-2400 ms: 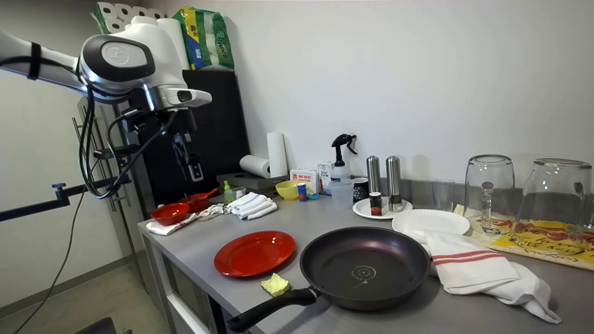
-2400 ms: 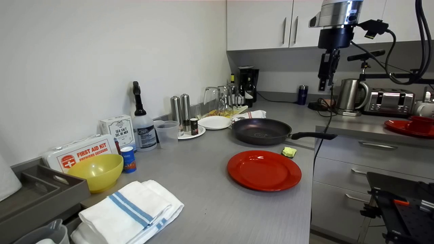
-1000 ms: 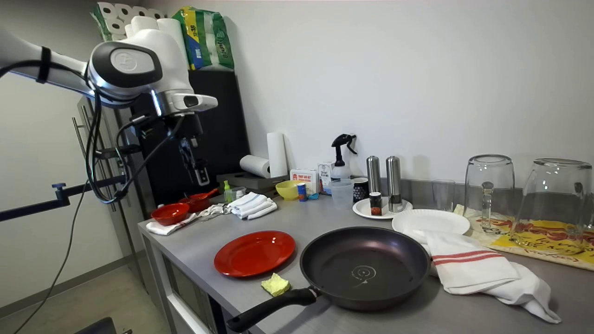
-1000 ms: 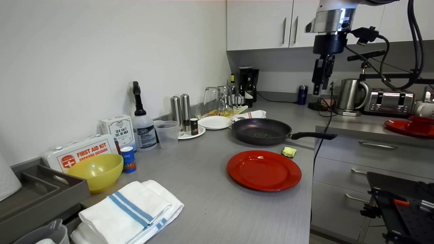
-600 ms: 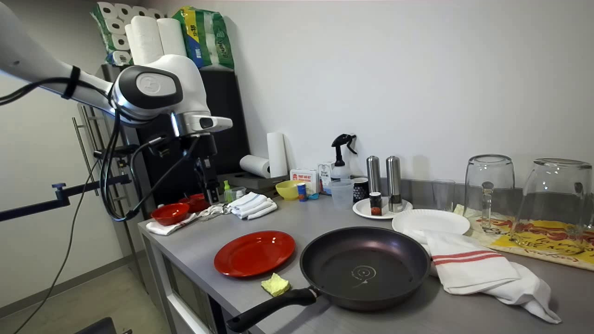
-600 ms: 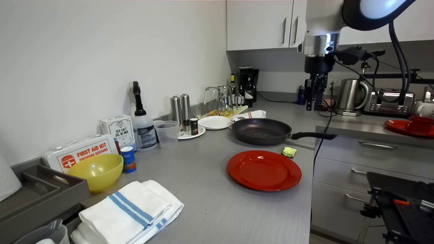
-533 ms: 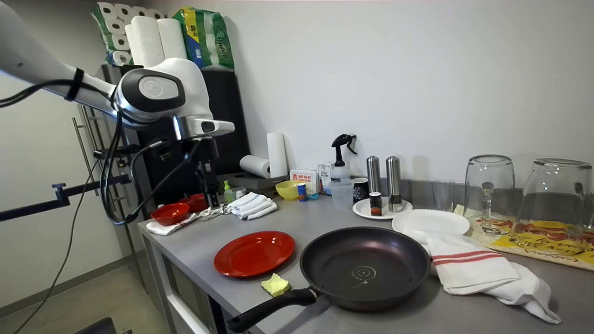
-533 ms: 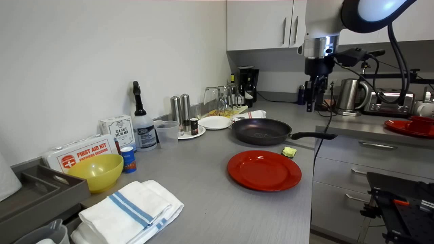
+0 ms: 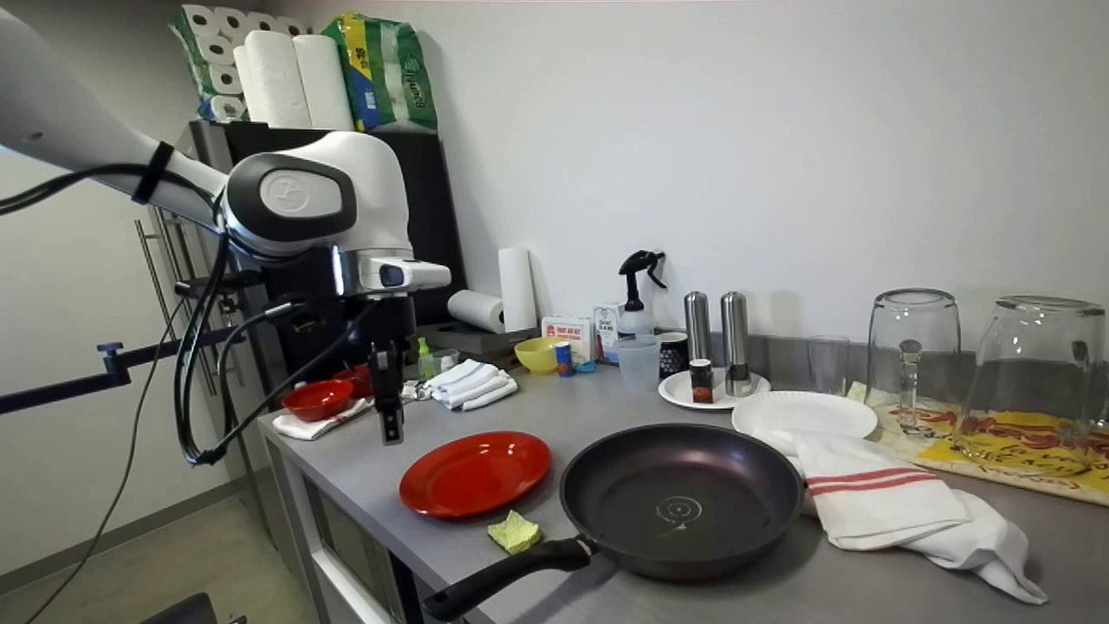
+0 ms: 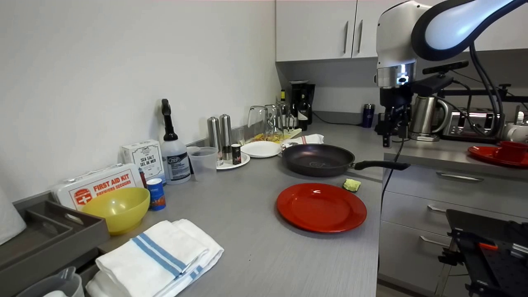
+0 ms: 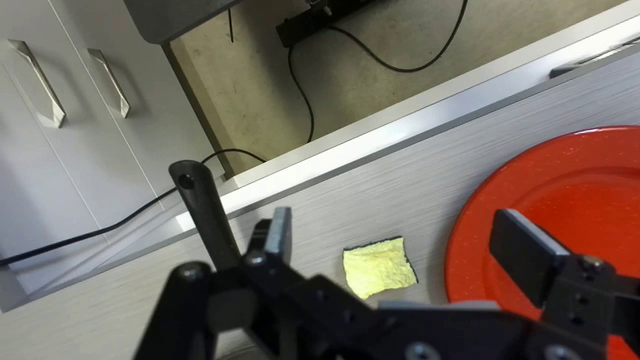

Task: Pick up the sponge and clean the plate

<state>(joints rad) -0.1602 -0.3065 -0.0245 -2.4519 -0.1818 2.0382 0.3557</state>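
Yellow with a dark edge: one sponge (image 9: pixel 516 529), lying on the grey counter (image 10: pixel 264 255), just beside the glossy red plate (image 9: pixel 475 472), at five o'clock from it in an exterior view and at nine o'clock in the wrist view. At the plate's three o'clock in an exterior view, one black frying pan (image 9: pixel 684 494), handle (image 9: pixel 520 568) near the sponge. Farther back, counted: two tall steel cylinders (image 9: pixel 697 322), two white plates (image 9: pixel 814 409), two large glass mugs (image 9: pixel 1022 390), one spray bottle (image 10: pixel 176 159).

Cut off at the three o'clock edge of an exterior view: a second red plate (image 10: pixel 480 154) with one red cup (image 10: pixel 511 151). Likewise cropped at three o'clock in the wrist view: the nearer red plate, partly behind one black finger (image 11: pixel 520 255). Mostly hidden there, toward seven o'clock: the pan. At ten o'clock from the plate in an exterior view, one red bowl (image 9: pixel 317 406), and behind it a half-hidden red piece (image 9: pixel 359 380), hard to make out.

Claw (image 11: pixel 407 235) wide apart, hanging in the air above the counter, apart from sponge and red plate alike.
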